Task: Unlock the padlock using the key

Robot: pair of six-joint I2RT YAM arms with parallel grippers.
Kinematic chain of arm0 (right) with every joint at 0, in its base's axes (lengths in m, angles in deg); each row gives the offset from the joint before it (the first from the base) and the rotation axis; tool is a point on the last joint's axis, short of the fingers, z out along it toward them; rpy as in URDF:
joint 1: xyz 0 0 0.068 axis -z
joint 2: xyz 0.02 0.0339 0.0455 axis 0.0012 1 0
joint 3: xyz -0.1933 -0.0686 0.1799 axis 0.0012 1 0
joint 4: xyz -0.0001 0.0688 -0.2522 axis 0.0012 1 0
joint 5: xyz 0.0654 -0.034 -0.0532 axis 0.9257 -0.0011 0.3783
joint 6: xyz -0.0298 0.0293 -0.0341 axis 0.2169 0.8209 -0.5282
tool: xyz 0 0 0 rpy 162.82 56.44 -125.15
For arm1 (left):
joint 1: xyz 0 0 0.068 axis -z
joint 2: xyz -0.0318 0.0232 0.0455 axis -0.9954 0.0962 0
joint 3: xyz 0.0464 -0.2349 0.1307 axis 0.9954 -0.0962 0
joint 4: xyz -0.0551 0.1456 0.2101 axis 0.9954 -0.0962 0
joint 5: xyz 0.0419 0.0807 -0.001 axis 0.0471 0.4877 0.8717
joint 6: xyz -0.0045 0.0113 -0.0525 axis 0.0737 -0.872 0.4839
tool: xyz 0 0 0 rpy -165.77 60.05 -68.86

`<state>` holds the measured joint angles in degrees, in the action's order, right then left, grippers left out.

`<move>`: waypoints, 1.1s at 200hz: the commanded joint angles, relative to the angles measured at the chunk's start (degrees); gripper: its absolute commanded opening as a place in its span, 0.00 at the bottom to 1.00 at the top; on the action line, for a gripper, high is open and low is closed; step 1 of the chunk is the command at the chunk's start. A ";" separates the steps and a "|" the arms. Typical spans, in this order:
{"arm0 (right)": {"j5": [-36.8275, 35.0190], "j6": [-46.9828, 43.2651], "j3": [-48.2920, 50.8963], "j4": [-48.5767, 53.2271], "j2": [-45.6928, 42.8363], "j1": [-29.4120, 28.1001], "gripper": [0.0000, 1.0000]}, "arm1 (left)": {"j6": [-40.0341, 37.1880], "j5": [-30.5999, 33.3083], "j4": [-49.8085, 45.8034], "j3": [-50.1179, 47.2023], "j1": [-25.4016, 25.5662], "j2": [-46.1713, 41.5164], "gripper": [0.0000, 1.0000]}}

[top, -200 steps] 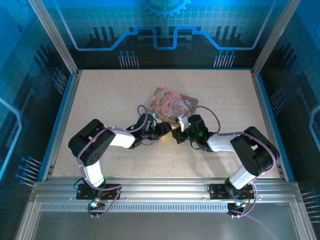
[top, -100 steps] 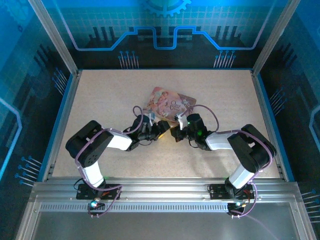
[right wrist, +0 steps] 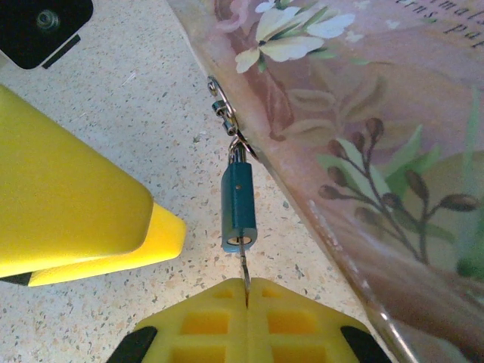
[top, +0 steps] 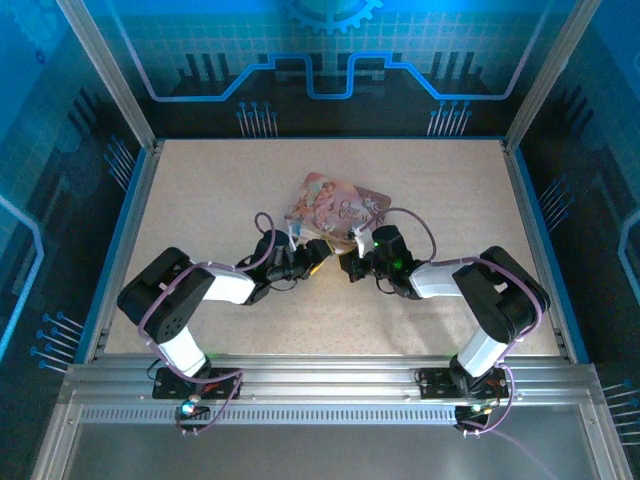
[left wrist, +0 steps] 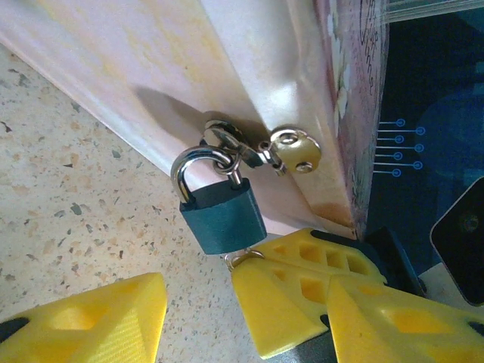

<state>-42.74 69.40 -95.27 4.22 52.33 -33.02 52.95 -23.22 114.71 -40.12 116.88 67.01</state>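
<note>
Right wrist view puts the step plainly: the right gripper point(right wrist: 247, 302) has its yellow fingers pressed together on the key point(right wrist: 244, 266), whose thin blade runs up into the bottom of the padlock point(right wrist: 239, 198). The padlock hangs by its shackle point(left wrist: 193, 162) from the brassy hasp point(left wrist: 293, 147) on the side wall of the pink tin point(right wrist: 363, 136), its dark bluish body just over the speckled table point(right wrist: 113, 91). The left gripper point(top: 316, 264) sits just beside the lock with its jaws spread, gripping nothing. By my reading the key is entering or already seated, though how deep it goes cannot be told, and the turn is not yet made. The next move calls for a clean twist about the blade's own axis. Since the lock dangles freely, it would likely swing with the key unless the left fingers point(left wrist: 83, 318) close on the body to brace it.
</note>
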 commanded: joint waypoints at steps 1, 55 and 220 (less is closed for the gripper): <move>1.11 -0.32 -1.81 -2.16 0.60 -0.63 0.00 | 1.06 0.59 1.74 0.93 -0.49 1.80 0.57; 1.00 -0.87 -2.06 -1.67 0.62 -0.97 0.00 | 2.57 1.32 2.65 2.00 -0.50 4.02 0.55; 0.70 -1.58 -2.41 -0.84 0.67 -1.37 0.00 | 5.01 2.67 3.32 4.47 -0.67 7.11 0.47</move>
<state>-42.78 68.92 -96.01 4.71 52.60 -33.43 56.80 -21.67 117.31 -36.82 116.56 72.98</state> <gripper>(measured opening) 0.050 0.478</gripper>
